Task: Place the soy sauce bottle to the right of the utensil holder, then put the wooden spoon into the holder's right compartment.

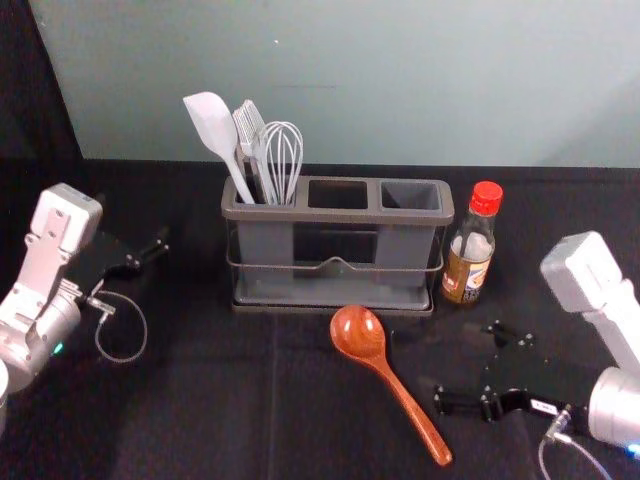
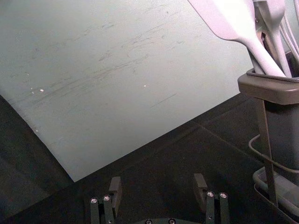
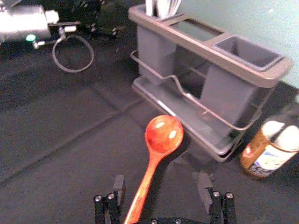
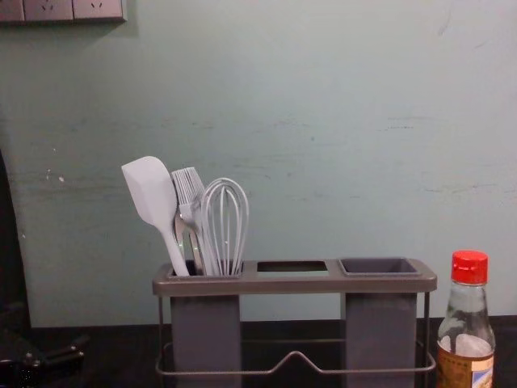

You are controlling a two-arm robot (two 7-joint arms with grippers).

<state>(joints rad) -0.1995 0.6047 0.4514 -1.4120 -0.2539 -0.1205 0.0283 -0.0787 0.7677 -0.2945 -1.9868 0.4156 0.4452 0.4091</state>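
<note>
Soy sauce bottle, clear glass with red screw cap and printed label (image 1: 468, 268), is upright just right of the grey-brown three-opening plastic utensil holder with wire rail (image 1: 337, 214). Cap is cut off in the right wrist view, base cut off in the chest view.

Glossy reddish-brown wooden spoon (image 1: 405, 403) lies on the black cloth (image 1: 210, 410), near side of the holder: bowl far-left, handle running near-right. It's outside the right compartment.

Right gripper (image 1: 467, 364) is right of the spoon, on the near side of the bottle. Jaws open, apart, nothing gripped. Handle end is cut off in the right wrist view; can't tell gripper height over the cloth.

Left gripper (image 1: 136, 248) parked left of the holder, jaws open, nothing between them. Black on black in the head view, outline hard to make out.

Holder's left compartment has a white flat-bladed spatula (image 1: 213, 128), a white bristle brush (image 1: 248, 126) and a white looped whisk (image 1: 282, 160). Lower ends hidden inside; something metallic behind them, can't identify.
</note>
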